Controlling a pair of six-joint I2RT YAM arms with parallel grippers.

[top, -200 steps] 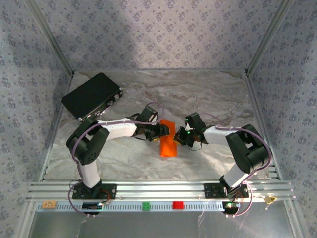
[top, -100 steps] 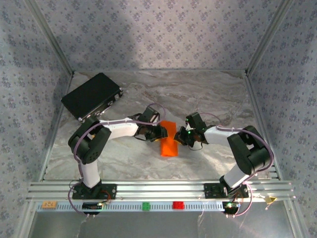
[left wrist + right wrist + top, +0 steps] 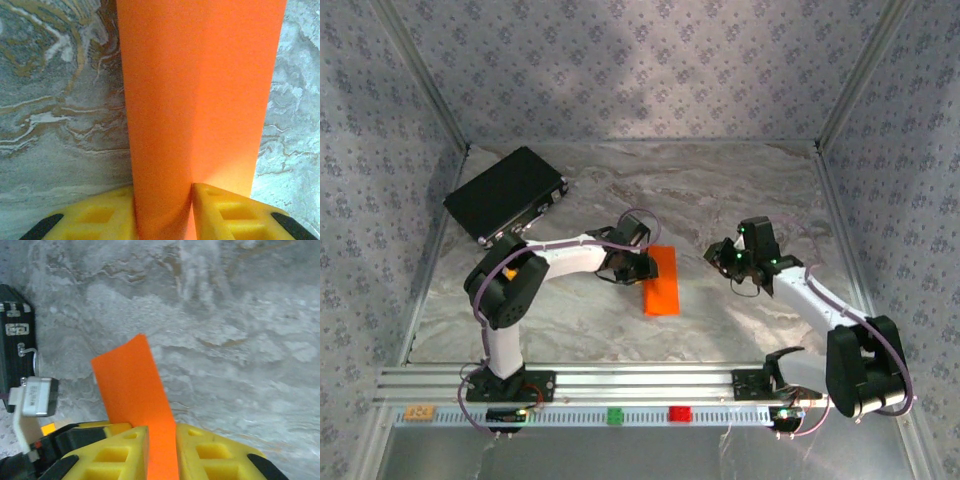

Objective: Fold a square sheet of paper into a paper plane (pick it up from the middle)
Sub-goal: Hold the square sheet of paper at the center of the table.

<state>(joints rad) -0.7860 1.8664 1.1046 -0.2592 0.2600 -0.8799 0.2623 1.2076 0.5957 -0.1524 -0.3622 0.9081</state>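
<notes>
Progress looks partial. From above, you have the square sheet of paper (image 3: 662, 281) lying on the tabletop (image 3: 740, 195) as a narrow orange strip, blunt at both ends. The left fingers (image 3: 642, 269) touch its left edge, and the right fingers (image 3: 719, 257) hang well apart from it. Your left wrist camera shows one lengthwise crease down the paper (image 3: 200, 90). One panel fills the gap between the yellow fingers (image 3: 100, 215) and touches both, which I read as a pinch on it. Your right wrist camera shows its fingers (image 3: 115, 455) slightly parted and holding nothing, with orange visible past the gap. I judge the lengthwise fold done; the pointed nose and wings remain, so there is no paper plane yet.
</notes>
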